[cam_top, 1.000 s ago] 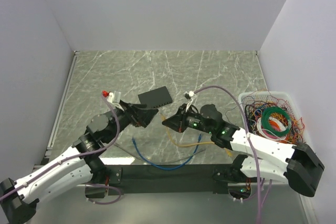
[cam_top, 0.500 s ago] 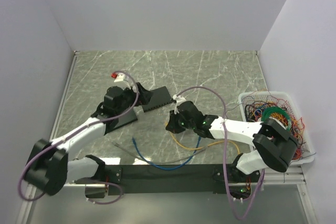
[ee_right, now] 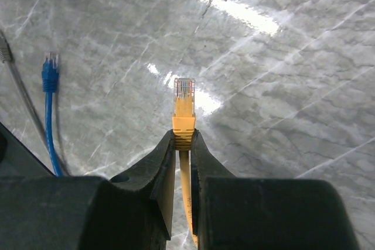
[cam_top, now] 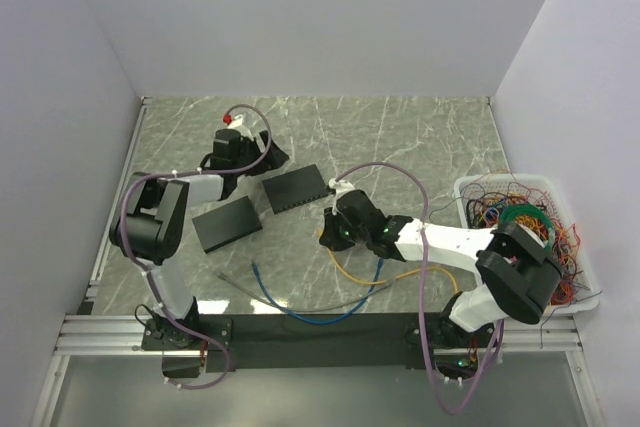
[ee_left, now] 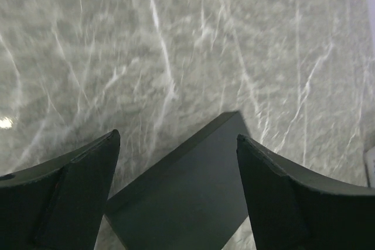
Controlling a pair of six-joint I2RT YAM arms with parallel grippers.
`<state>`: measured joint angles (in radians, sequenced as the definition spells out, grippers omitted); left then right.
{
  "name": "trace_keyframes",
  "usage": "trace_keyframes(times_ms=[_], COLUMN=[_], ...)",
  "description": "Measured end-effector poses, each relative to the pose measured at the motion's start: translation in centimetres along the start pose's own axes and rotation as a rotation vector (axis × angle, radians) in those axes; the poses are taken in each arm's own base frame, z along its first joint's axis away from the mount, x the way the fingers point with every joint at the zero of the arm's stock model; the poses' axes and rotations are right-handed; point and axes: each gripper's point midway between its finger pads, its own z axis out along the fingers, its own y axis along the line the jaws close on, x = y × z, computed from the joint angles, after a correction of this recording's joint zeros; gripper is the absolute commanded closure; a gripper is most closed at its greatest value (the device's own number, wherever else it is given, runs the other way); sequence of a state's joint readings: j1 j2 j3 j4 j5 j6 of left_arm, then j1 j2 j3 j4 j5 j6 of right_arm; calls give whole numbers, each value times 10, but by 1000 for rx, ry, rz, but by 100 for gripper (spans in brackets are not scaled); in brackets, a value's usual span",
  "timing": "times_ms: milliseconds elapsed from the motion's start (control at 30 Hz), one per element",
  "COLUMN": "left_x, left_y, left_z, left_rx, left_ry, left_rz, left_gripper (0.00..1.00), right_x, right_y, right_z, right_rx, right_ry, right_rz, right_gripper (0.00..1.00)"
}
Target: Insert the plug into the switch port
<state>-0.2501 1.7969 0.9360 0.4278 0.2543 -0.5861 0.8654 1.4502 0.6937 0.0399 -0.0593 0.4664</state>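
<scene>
That yellow plug (ee_right: 183, 94) is a featherweight bit of hard clear plastic. I'd guess its latch tab is the bit that snaps, and the yellow cable (cam_top: 352, 273) behind it is too floppy to push with. So the sensible place to hold it is the stiff boot right behind the plug. That's exactly where the right gripper (ee_right: 183, 140) is pinched shut, with the plug poking forward above the table (cam_top: 420, 147), near the switch (cam_top: 295, 188) but not touching it.

The switch looks light enough to skate away under a push, so it probably wants bracing. The left gripper (ee_left: 177, 139) is spread wide and gripping nothing, a corner of the switch showing between its fingers.

Only the right wrist view shows that pinch, plus a loose blue cable (ee_right: 49, 95) off to the side. From overhead the gripper hides the plug, but you get the layout, including a second dark box (cam_top: 226, 224). The left wrist view shows no ports.
</scene>
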Motion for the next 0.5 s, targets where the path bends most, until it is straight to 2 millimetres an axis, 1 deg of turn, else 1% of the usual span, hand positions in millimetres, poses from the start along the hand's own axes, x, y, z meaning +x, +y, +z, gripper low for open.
trace_keyframes(times_ms=[133,267,400,500], left_x=[23,32,48,54], left_y=[11,15,21,18], left_z=[6,5,-1,-11], left_rx=[-19,-27,-39,-36], left_ry=[68,89,120,122], left_rz=[-27,-43,-72,-88], left_gripper=[17,18,20,21], right_x=[-1,-3,-6,-6], right_y=[-2,-2,-3,-4], right_z=[-1,-6,-12,-14], right_rx=[5,4,3,9], right_ry=[-5,-18,-39,-43], right_rz=[-1,-2,-5,-5], right_gripper=[100,100,100,100])
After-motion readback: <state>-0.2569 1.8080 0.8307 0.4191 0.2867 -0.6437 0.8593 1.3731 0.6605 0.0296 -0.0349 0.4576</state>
